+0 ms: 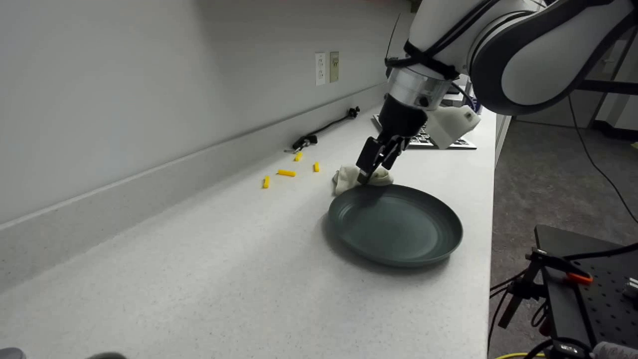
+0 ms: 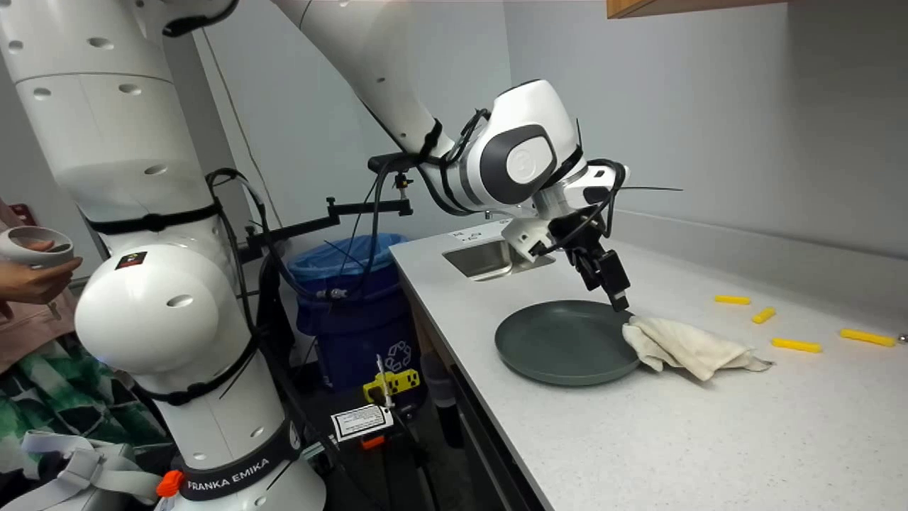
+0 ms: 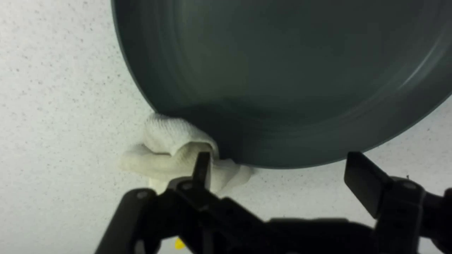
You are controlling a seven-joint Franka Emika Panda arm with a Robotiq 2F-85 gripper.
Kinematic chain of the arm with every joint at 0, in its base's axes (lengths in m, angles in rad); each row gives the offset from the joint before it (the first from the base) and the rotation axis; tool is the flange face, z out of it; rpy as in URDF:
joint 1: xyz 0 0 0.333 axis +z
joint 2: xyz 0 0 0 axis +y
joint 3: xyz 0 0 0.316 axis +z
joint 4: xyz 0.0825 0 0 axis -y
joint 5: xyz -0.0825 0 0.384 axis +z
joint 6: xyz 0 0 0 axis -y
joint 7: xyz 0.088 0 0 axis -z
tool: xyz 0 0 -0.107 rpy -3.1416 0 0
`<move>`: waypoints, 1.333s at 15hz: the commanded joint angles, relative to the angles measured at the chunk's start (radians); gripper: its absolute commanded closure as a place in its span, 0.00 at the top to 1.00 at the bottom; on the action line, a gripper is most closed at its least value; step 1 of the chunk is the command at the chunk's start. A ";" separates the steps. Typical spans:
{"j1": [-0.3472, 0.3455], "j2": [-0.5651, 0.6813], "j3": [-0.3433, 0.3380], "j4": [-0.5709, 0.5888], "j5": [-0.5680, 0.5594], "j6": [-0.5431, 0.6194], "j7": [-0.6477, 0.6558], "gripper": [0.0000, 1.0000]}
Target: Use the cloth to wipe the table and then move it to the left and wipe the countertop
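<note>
I'm reading FRANKA EMIKA in white capitals on the black band [image 2: 237, 470] at the foot of the robot arm [image 2: 177, 326], lower left of the frame in an exterior view. Left of centre, a blue bin [image 2: 365, 330] is showing a recycling symbol [image 2: 398, 357]. Lower down, a white tag [image 2: 361, 422] is carrying print too small for me to read; a little sticker [image 2: 132, 260] on the arm, towards the left edge, is proving illegible too. In an exterior view, writing on a pale cylinder [image 1: 615, 350] is blurring at the bottom right.

On the countertop [image 2: 681, 433] in an exterior view: plate [image 2: 564, 342], cloth [image 2: 688, 346] against its right edge, sticks [image 2: 796, 345] farther right
</note>
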 commanded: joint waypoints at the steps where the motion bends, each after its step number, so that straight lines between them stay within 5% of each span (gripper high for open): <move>1: -0.045 -0.039 0.084 -0.021 0.099 -0.065 -0.092 0.65; 10: -0.042 0.067 0.173 0.047 0.205 -0.125 -0.159 0.00; 20: -0.007 0.181 0.237 0.122 0.239 -0.169 -0.216 0.00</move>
